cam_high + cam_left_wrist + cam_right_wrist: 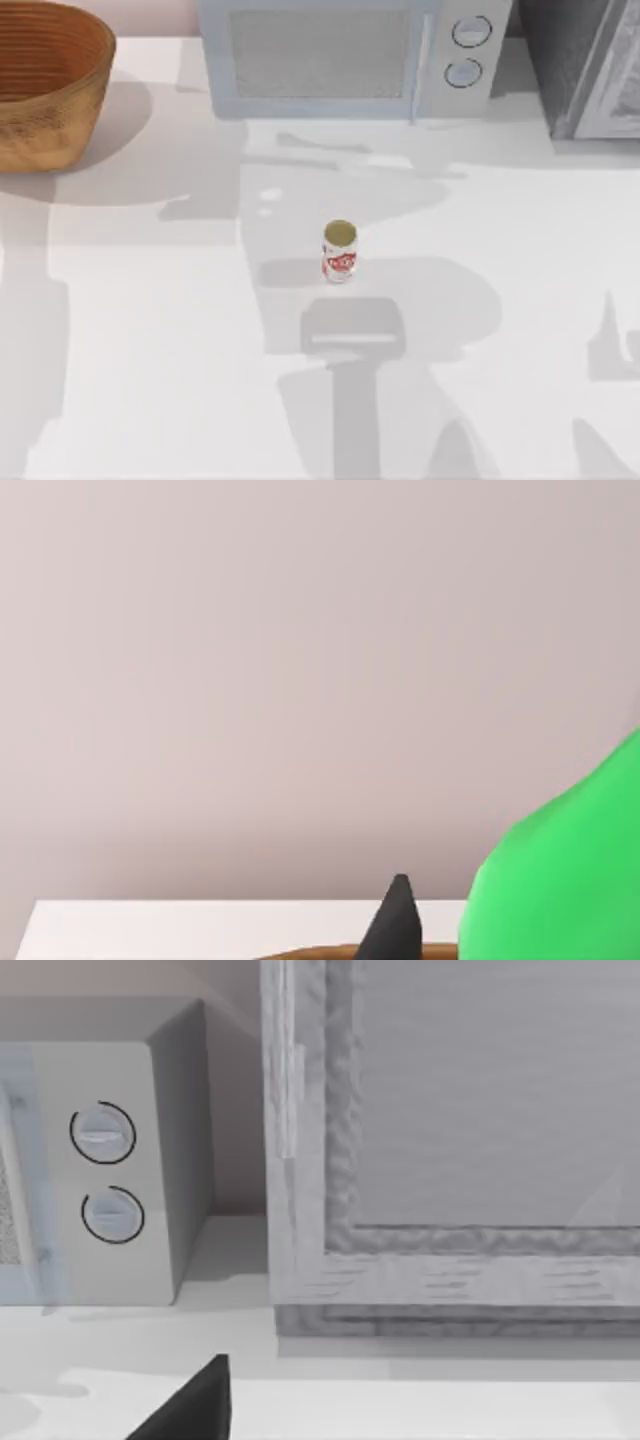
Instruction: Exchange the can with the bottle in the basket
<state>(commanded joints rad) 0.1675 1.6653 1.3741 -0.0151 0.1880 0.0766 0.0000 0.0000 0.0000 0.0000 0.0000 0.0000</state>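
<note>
While the can (340, 252) stands upright mid-table, well apart from the basket (50, 95), it looks light, stiff and slick; clasp its sides; the left gripper's (400, 925) spread cannot be told beside the bottle (560, 870).
</note>
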